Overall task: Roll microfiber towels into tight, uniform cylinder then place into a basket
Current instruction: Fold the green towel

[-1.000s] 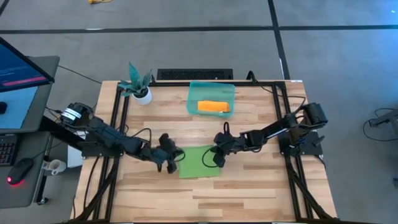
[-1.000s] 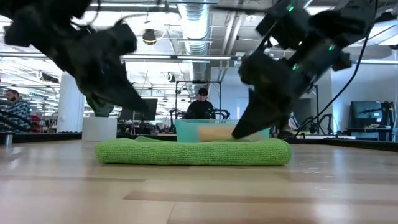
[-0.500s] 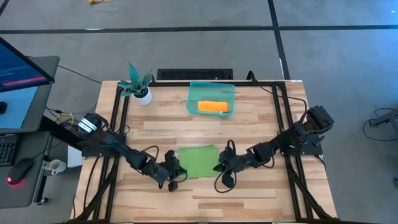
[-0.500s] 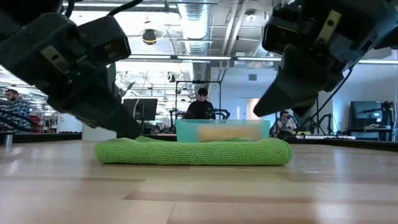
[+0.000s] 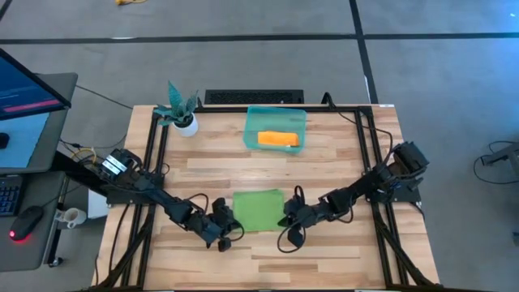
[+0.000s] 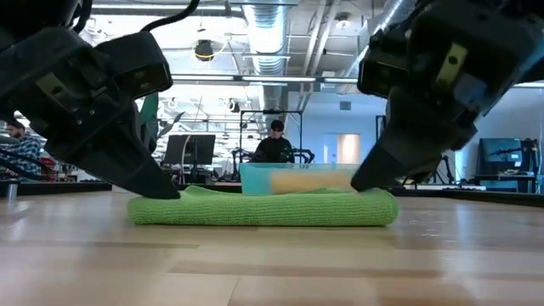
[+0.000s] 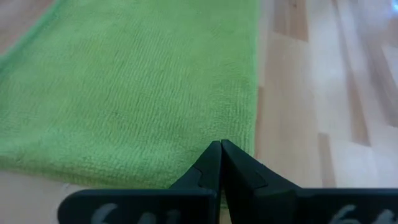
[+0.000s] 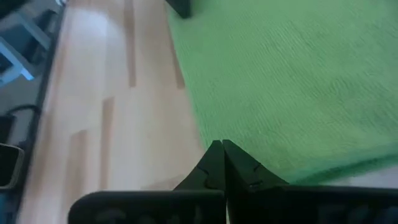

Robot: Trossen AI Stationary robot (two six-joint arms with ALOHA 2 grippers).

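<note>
Flat on the pale wooden table (image 5: 324, 162) lies a bright green microfiber towel (image 5: 259, 209), left gripper (image 5: 229, 229) and right gripper (image 5: 285, 221) pinched closed at its near corners; an open workshop lies behind.

Green towel (image 6: 263, 208) — grippers at ends

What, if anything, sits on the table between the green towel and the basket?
Nothing visible. Bare table separates the green towel from the basket, which already holds the orange towel. The shut left gripper and right gripper flank the towel's near corners.
</note>
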